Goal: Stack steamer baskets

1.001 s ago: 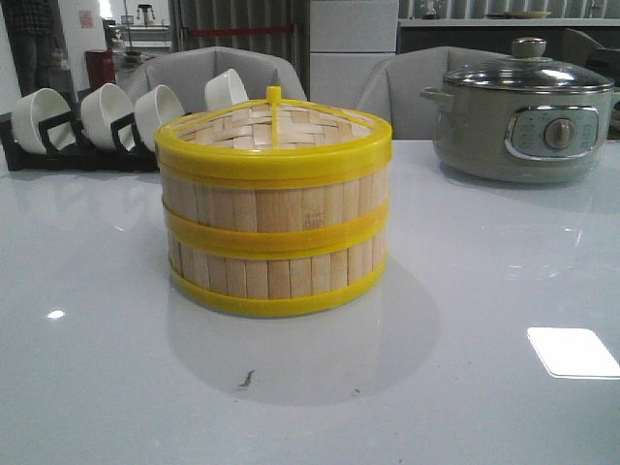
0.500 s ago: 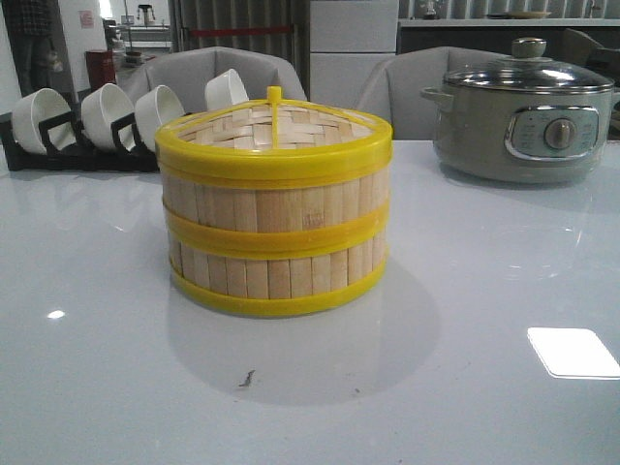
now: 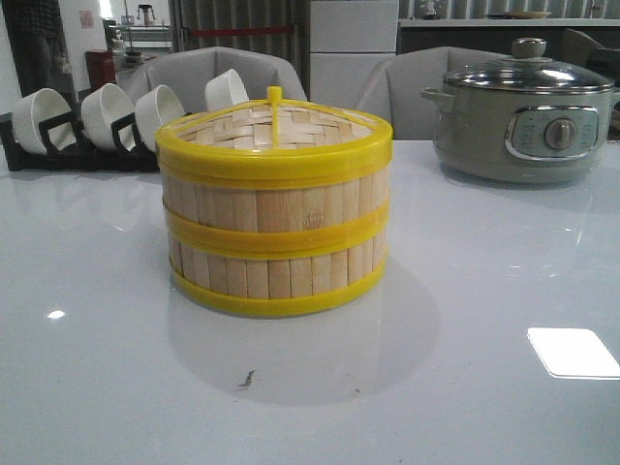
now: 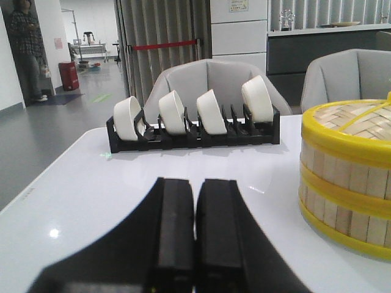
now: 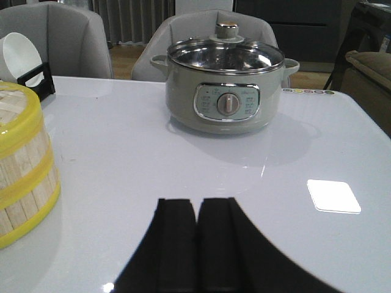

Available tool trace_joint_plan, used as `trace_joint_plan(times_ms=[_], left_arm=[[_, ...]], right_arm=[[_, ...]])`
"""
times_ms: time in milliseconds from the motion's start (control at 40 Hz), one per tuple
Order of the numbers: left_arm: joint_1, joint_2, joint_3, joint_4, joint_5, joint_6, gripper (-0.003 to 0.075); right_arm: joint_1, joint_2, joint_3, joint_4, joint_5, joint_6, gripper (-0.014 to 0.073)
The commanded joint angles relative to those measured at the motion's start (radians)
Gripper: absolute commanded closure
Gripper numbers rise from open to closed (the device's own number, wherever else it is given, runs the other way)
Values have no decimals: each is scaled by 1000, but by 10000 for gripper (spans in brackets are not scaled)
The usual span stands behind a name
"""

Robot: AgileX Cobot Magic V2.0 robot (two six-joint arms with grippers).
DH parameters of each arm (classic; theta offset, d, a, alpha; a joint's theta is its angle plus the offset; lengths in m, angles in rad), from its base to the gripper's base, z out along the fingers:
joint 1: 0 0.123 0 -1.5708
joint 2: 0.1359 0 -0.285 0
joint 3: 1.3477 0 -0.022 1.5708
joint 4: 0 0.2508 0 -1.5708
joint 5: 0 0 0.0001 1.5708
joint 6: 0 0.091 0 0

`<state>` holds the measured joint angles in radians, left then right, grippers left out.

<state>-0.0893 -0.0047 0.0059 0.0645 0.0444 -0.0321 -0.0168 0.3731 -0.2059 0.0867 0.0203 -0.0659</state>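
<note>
The two steamer baskets (image 3: 274,218) sit stacked with the lid (image 3: 274,126) on top, mid-surface. The left gripper (image 4: 195,229) and right gripper (image 5: 197,244) are both pressed closed, empty, apart from the stack.

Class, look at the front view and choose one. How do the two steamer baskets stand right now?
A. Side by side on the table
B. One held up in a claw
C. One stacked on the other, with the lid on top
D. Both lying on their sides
C: the steamer baskets form one upright stack on the table, the woven lid closing the top, and no claw touches them.
</note>
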Motion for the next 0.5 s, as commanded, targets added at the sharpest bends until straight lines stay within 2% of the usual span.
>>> trace_joint_plan(times_ms=[0, 475], left_arm=[[2, -13, 1, -1, -74, -13, 636], [2, -13, 1, 25, -74, -15, 636]], right_arm=[[-5, 3, -28, -3, -85, -2, 544], [-5, 3, -28, -3, -85, -2, 544]])
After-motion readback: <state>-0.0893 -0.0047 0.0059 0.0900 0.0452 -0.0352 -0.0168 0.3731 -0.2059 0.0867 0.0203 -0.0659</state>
